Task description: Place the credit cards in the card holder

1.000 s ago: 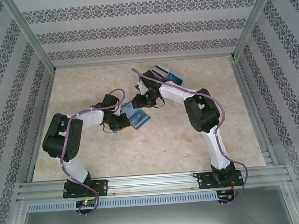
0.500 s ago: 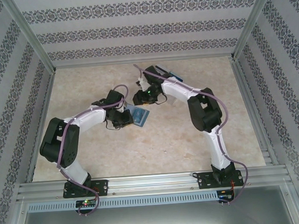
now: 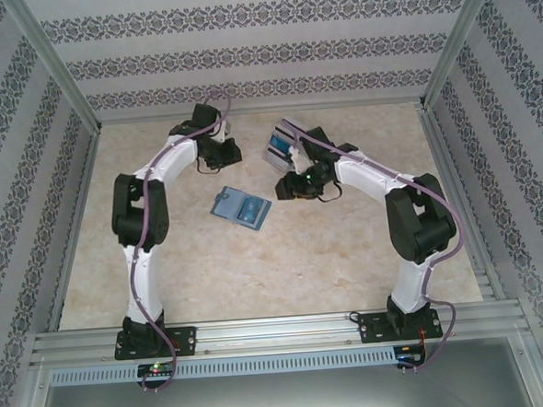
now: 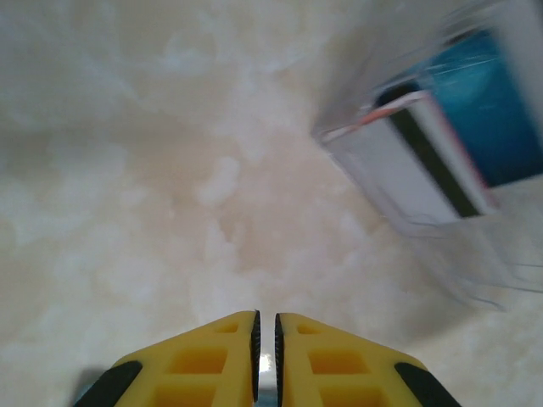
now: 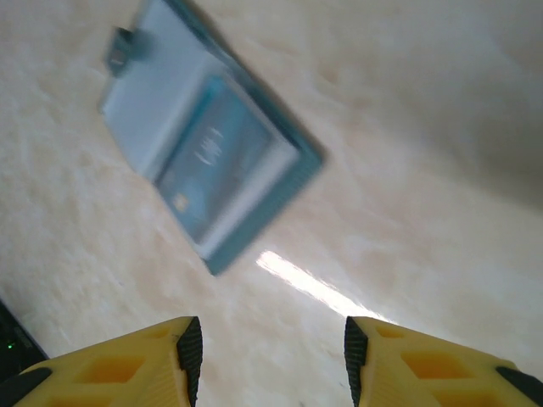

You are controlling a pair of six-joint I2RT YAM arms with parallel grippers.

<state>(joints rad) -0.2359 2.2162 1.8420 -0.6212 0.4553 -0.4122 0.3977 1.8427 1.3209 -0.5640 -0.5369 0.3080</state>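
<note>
**Card holder lying open on the table, both claws hanging empty beyond it**

The card holder (image 3: 240,208) is lying spread open on the table (image 3: 348,254), its light blue inner faces showing. A blue card (image 5: 216,165) is sitting on one face, though I cannot tell whether it is tucked into a pocket. The remaining credit cards (image 4: 424,153) are standing in a clear plastic stand (image 4: 475,254), beyond the card holder and a little to its right. One of them is showing a white face with a dark stripe, and another is showing blue. The left claw (image 4: 265,320) is hanging beyond the card holder on the far side, near the stand, with its yellow fingers pressed almost together and gripping nothing. The right claw (image 5: 269,326) is hovering just to the right of the card holder, its fingers standing apart with bare table between them.
</note>
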